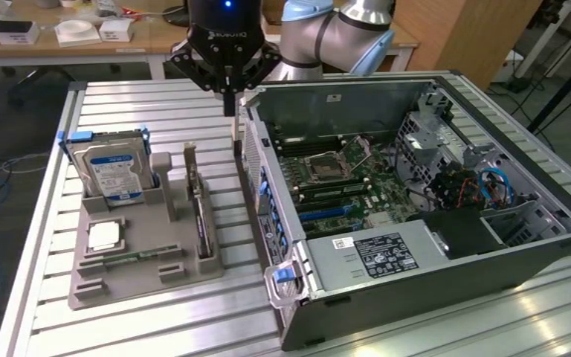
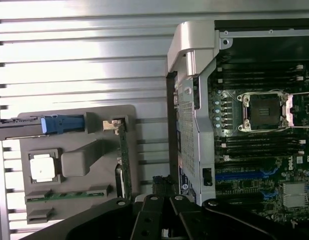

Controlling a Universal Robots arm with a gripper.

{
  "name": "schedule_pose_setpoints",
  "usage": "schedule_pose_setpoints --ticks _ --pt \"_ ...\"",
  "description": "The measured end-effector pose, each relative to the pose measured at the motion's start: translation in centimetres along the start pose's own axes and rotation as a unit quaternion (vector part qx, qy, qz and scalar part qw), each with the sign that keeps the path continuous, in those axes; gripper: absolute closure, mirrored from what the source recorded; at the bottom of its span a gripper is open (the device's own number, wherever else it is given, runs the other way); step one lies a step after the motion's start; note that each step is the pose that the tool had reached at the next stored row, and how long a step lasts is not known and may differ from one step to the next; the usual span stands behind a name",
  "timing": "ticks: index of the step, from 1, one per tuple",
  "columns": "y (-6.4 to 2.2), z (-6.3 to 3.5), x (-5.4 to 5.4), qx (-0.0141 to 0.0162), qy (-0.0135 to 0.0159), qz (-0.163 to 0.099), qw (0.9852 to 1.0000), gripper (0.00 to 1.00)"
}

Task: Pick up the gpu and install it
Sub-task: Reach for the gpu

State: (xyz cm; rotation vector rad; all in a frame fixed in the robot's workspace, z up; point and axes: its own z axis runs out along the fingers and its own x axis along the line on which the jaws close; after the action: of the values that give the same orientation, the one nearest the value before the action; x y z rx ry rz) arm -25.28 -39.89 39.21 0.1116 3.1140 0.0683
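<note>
The gpu point(image 1: 199, 212) is a thin dark card standing on edge in a slot of the grey tray point(image 1: 146, 286), its silver bracket at the far end. In the wrist view the gpu point(image 2: 123, 162) shows edge-on along the side of the tray point(image 2: 107, 114) nearest the case. My gripper point(image 1: 228, 103) hangs shut and empty above the table, beyond the tray's far end and beside the case's back corner. Its dark fingers point(image 2: 150, 220) are pressed together.
The open computer case point(image 1: 415, 216) lies on the exterior view's right, motherboard point(image 1: 350, 178) and blue slot point(image 1: 327, 213) exposed. The tray also holds an upright hard drive point(image 1: 113, 172), a processor point(image 1: 104, 236) and a memory stick point(image 1: 131, 256). A workbench point(image 1: 68, 41) stands behind.
</note>
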Motion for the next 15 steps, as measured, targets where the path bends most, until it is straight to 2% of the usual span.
schedule_pose_setpoints --ticks 15 --pt "-0.09 -0.03 1.2 0.0000 0.0000 0.000 1.0000 0.89"
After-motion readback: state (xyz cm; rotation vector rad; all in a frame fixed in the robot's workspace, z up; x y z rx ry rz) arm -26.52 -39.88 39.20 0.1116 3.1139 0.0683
